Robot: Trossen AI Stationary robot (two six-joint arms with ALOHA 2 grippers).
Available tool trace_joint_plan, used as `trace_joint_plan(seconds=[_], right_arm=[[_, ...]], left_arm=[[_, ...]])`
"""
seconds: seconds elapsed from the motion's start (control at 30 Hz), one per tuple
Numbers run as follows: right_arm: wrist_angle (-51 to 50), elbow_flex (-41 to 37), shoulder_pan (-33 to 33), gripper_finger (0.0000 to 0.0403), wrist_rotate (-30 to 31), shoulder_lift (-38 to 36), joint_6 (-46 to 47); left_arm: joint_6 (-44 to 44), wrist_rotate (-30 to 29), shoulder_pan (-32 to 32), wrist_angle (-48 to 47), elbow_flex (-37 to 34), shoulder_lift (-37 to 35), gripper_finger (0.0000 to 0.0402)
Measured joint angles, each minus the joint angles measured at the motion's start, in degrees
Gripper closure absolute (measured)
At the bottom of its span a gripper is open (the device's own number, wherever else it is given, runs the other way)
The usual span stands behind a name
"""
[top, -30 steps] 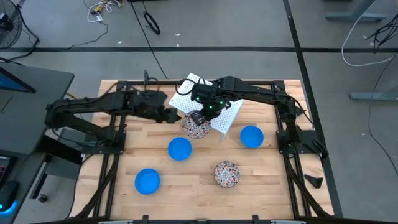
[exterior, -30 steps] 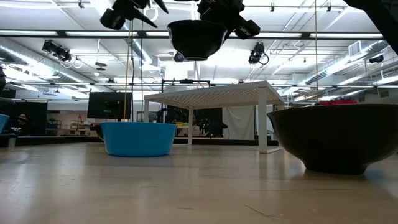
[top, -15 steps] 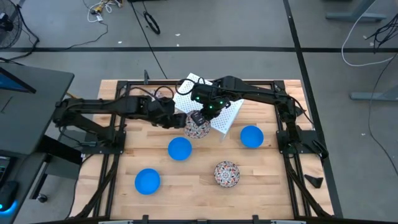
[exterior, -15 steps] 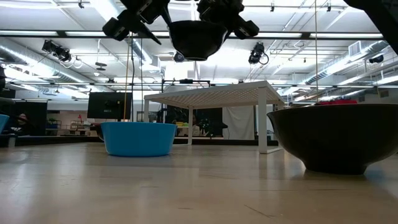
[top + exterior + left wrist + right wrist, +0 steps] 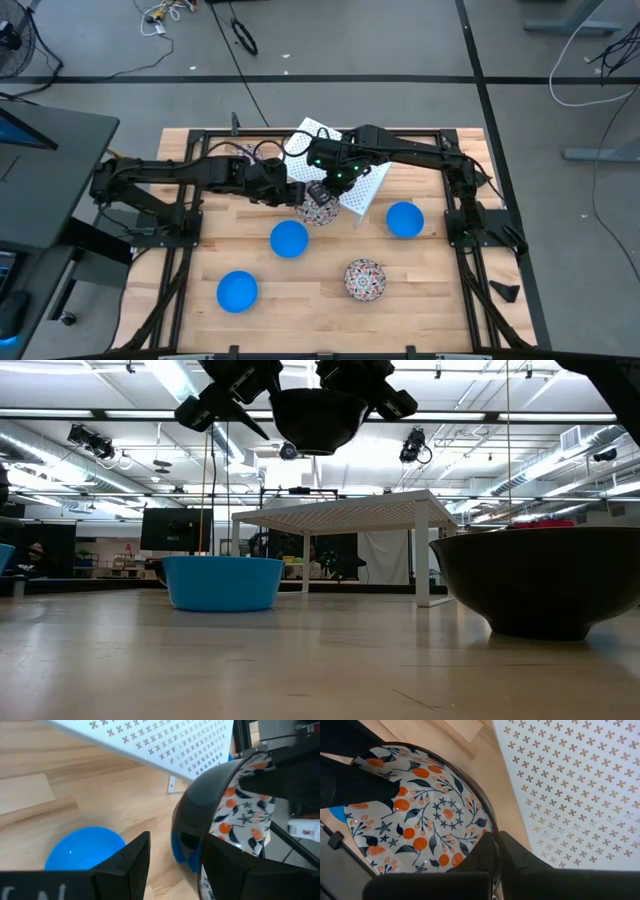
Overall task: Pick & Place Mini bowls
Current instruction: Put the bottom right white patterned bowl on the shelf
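Note:
One patterned mini bowl (image 5: 318,208), white inside with orange and dark flowers and dark outside, hangs in the air in my right gripper (image 5: 324,188). In the low view the bowl (image 5: 318,418) shows high over the table. My left gripper (image 5: 298,196) is open at the bowl's left rim. In the left wrist view its fingers (image 5: 127,862) stand on either side of the bowl's wall (image 5: 197,827). A second patterned bowl (image 5: 364,279) and three blue bowls (image 5: 289,239) (image 5: 237,291) (image 5: 405,219) sit on their bases on the table. My right gripper (image 5: 496,842) is shut on the bowl's far rim (image 5: 489,827), one finger inside and one outside. It comes from above, pointing down. The bowl is lifted clear of the table, mouth upward. My left gripper: I cannot tell whether its fingers touch the bowl's wall.
The white perforated rack (image 5: 350,180) stands on legs at the table's far middle, just behind the held bowl, and shows as a low white table (image 5: 350,512) in the low view. Black frame rails (image 5: 455,215) run along the table's sides. Bare wood (image 5: 320,300) lies toward the near edge.
My left gripper has moved toward the table's right, closing in on the held bowl until its open fingers reach the left rim. My right gripper and the bowl have stayed nearly where they were, high over the table.

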Motion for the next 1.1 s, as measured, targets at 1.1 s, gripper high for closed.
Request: trace_joint_plan(seconds=[1.1], right_arm=[[1.41,0.09,0.39,0.0325,-0.72,-0.2,-2.89]], left_arm=[[2.79,1.14,0.0,2.08,-0.2,0.07,0.0383]])
